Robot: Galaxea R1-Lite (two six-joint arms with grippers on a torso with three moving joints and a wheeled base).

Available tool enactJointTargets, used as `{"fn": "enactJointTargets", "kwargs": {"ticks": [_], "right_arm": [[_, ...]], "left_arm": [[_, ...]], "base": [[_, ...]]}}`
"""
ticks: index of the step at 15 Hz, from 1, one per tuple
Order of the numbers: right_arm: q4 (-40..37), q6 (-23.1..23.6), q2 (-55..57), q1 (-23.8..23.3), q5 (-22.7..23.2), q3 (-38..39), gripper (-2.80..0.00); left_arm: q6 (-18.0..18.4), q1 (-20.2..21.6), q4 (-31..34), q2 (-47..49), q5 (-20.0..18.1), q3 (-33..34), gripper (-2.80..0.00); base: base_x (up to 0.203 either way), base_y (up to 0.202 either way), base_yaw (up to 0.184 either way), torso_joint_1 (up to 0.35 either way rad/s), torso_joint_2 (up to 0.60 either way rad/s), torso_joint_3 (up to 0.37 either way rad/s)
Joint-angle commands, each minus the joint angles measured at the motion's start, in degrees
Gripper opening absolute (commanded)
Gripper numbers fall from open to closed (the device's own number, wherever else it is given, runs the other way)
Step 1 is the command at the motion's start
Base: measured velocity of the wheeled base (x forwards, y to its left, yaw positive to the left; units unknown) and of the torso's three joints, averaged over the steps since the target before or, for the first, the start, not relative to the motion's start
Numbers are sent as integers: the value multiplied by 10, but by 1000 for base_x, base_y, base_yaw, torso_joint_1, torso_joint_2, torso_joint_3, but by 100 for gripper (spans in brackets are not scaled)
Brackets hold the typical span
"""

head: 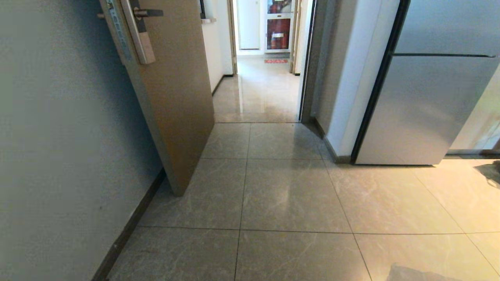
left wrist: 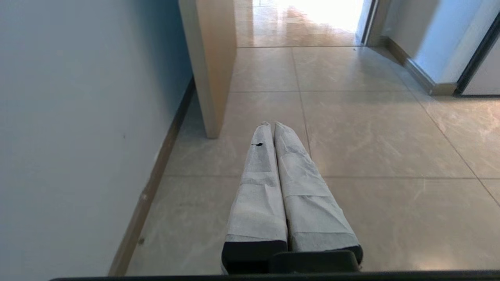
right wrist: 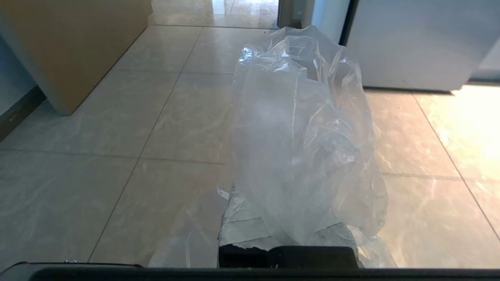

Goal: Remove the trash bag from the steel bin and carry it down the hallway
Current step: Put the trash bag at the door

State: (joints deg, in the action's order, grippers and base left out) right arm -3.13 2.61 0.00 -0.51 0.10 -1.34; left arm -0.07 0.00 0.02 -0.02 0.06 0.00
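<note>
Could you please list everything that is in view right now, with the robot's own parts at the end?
trash bag: one, clear, draped over the right gripper.
door: one, tan wood, open, on the left by the wall.
door handle: one, dark, on a silver plate.
fridge: one, silver, on the right.
hallway: one, glossy beige tiles, straight ahead.
red mat: one, at the hallway's far end.
left gripper: one, white-wrapped, shut, empty, above the floor.
right gripper: one, shut on the trash bag.

Hallway (head: 258, 89) opening passable ahead; open door (head: 175, 97) narrows left, fridge (head: 425, 105) blocks right.
</note>
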Motion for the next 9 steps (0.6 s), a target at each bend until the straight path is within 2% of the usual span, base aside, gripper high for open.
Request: {"fn": "enactJointTargets", "kwargs": {"ticks": [1, 7, 9], "right_arm": [[0, 0, 0, 0, 0, 0, -280], [0, 0, 1, 1, 0, 0, -280], [0, 0, 1, 0, 0, 0, -280]], "left_arm": [[0, 0, 0, 0, 0, 0, -280], [0, 0, 0, 0, 0, 0, -280], [0, 0, 0, 0, 0, 0, -280]], "base": [[189, 0, 2, 2, 1, 0], [192, -7, 1, 3, 3, 3], [207, -128, 2, 0, 3, 5]]}}
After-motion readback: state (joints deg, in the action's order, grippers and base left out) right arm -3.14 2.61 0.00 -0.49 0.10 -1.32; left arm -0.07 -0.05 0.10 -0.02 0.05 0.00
